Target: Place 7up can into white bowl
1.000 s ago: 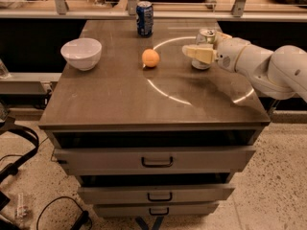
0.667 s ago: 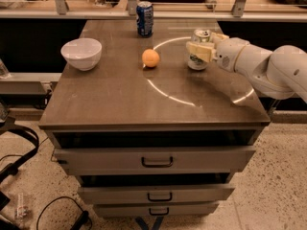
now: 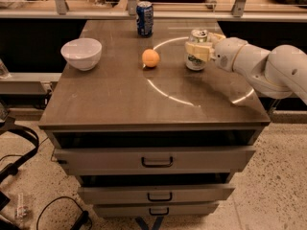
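Note:
The 7up can (image 3: pixel 195 62), silver-white with green lettering and a silver top, stands upright at the right middle of the dark tabletop (image 3: pixel 120 102). My gripper (image 3: pixel 197 49) reaches in from the right, and its pale fingers are closed around the can's upper half. The can's base is at or just above the table surface. The white bowl (image 3: pixel 81 53) sits empty near the table's left edge, well to the left of the can.
An orange ball (image 3: pixel 150 58) lies between the can and the bowl. A dark blue can (image 3: pixel 144 18) stands at the back edge. A shelf with metal posts runs behind the table. Drawers are below the top, and cables lie on the floor at the left.
My gripper has moved a little to the left, and the 7up can has moved with it, closer to the orange ball. The bowl, the ball and the blue can have not moved.

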`<action>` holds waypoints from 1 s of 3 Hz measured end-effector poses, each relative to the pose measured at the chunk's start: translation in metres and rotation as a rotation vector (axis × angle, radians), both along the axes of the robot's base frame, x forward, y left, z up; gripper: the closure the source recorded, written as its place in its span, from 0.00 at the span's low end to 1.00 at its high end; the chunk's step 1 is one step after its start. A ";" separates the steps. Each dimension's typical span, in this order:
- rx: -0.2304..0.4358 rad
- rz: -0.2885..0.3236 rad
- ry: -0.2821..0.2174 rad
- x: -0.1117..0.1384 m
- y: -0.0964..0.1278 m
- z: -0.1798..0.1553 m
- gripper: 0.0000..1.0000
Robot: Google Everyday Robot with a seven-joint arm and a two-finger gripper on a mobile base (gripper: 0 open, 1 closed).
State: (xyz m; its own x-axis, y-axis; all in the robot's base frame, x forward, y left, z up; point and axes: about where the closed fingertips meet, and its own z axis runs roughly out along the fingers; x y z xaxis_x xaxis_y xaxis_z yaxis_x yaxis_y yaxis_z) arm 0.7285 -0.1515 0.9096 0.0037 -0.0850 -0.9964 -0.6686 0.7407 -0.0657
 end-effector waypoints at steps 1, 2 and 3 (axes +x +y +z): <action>-0.008 0.009 -0.006 0.002 0.006 0.009 1.00; -0.003 0.029 -0.016 0.005 0.026 0.047 1.00; 0.036 0.088 0.001 0.007 0.092 0.099 1.00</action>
